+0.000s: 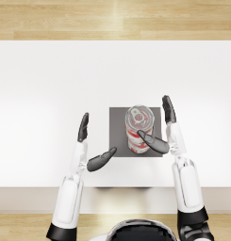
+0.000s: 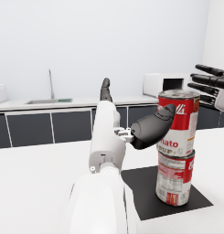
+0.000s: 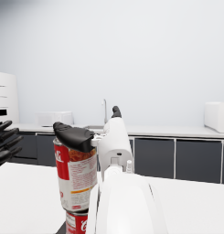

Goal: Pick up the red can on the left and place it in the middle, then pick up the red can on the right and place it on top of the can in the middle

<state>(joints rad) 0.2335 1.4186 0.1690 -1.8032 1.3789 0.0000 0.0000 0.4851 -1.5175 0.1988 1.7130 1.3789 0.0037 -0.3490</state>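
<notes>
From the head view I see two red cans stacked upright on a dark square mat (image 1: pixel 118 123) that lies on the white table (image 1: pixel 41 94). The upper can (image 1: pixel 139 123) stands on the lower can (image 2: pixel 174 178), whose label shows below it in the left wrist view; the pair sits toward the mat's right side.

My right hand (image 1: pixel 164 129) is at the stack: its fingers (image 1: pixel 169 109) stretch straight along the far right of the cans, and its thumb (image 1: pixel 153 143) crosses in front of the upper can. In the right wrist view the thumb lies over that can's top rim, yet I cannot tell whether it presses the metal. The fingers are spread apart, not wrapped round the can.

My left hand (image 1: pixel 91 146) hovers to the left of the mat, apart from the cans, fingers extended and thumb angled toward the mat's near left corner. It holds nothing.

Behind the table the wrist views show a kitchen counter (image 2: pixel 40 103) with a sink tap (image 2: pixel 50 82) and a white microwave (image 2: pixel 166 84).
</notes>
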